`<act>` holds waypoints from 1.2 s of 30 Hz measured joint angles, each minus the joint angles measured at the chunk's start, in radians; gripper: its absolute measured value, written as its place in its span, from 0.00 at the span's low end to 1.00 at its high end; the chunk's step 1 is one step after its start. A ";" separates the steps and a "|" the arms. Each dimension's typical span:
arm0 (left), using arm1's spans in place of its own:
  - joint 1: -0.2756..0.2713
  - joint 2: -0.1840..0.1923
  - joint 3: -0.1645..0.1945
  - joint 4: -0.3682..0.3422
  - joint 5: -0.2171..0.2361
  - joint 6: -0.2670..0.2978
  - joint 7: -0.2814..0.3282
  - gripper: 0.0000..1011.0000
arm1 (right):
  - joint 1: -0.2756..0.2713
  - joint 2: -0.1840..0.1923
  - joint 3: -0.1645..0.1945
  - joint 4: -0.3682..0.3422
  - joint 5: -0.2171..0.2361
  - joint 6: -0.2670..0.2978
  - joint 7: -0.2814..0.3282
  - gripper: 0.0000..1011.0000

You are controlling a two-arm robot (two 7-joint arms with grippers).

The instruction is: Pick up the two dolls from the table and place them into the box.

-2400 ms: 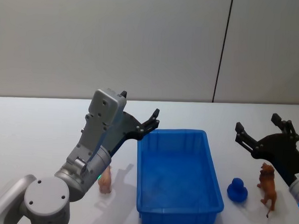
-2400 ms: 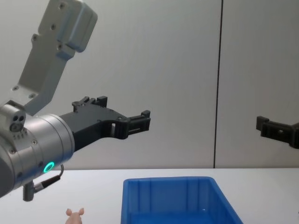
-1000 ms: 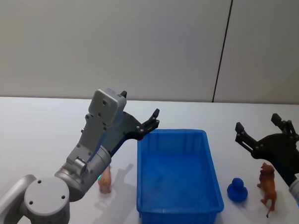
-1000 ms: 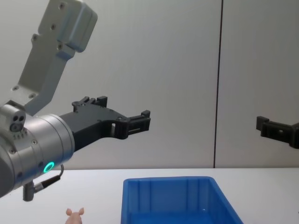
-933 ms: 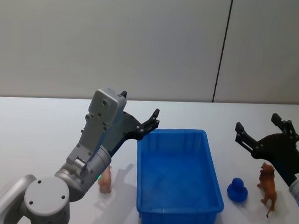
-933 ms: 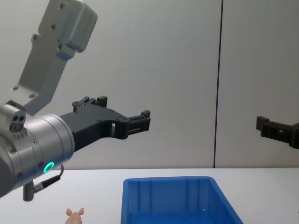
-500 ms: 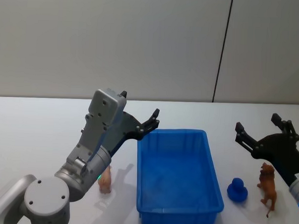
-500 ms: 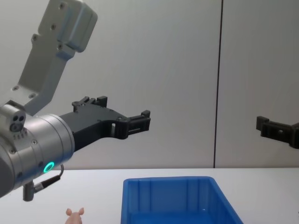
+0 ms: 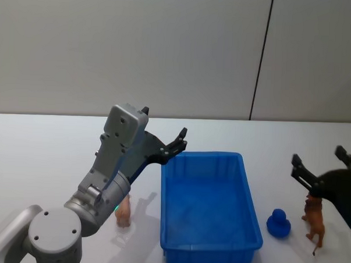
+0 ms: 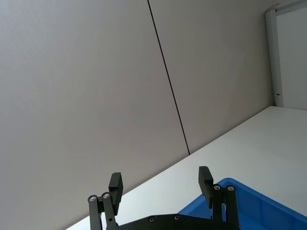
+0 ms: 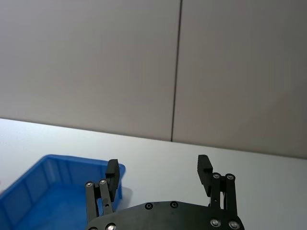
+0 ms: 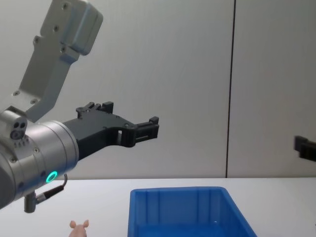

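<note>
Right hand, change: the right hand (image 9: 319,158) has shifted toward the robot's right over the last half second. In the head view its fingers now sit over the brown doll (image 9: 314,216) instead of between that doll and the box. In the chest view it has slid almost off the right edge.
What that means: I judge it is lining up for the first pick. Nothing has been lifted yet.
Right hand, state: the fingers are spread wide and carry nothing. The hand is raised well above the surface (image 9: 46,161) and clear of the doll.
Left hand: the left hand (image 10: 160,181) hovers high by the far left corner of the box. Its fingers are also wide apart and empty, and it sits just where it was.
Brown doll: it stands upright on the surface to the right of the box, just beyond a small blue figure (image 9: 278,223).
Pink doll: the pink doll (image 9: 123,213) stands on the surface just left of the box, partly hidden by the left arm.
Box: the box (image 9: 212,156) lies between the two dolls, with no doll in it.
Next move: the right hand likely needs to tip down and descend around the brown doll before closing.
</note>
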State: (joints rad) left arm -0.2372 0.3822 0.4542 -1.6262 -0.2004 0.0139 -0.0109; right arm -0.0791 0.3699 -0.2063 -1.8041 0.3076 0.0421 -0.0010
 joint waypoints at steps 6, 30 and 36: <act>0.000 0.000 0.000 0.000 0.000 0.000 0.000 0.99 | -0.044 0.019 0.015 -0.024 0.017 0.019 -0.056 0.99; 0.000 0.000 0.000 0.000 0.000 0.000 0.000 0.99 | -0.045 -0.007 0.023 0.038 0.042 0.252 -0.136 0.99; 0.000 0.000 0.000 0.000 0.000 0.000 0.000 0.99 | -0.030 -0.023 0.016 0.072 0.033 0.294 -0.130 0.99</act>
State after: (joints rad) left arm -0.2372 0.3821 0.4542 -1.6262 -0.2004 0.0138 -0.0109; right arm -0.1095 0.3473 -0.1902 -1.7323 0.3407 0.3366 -0.1311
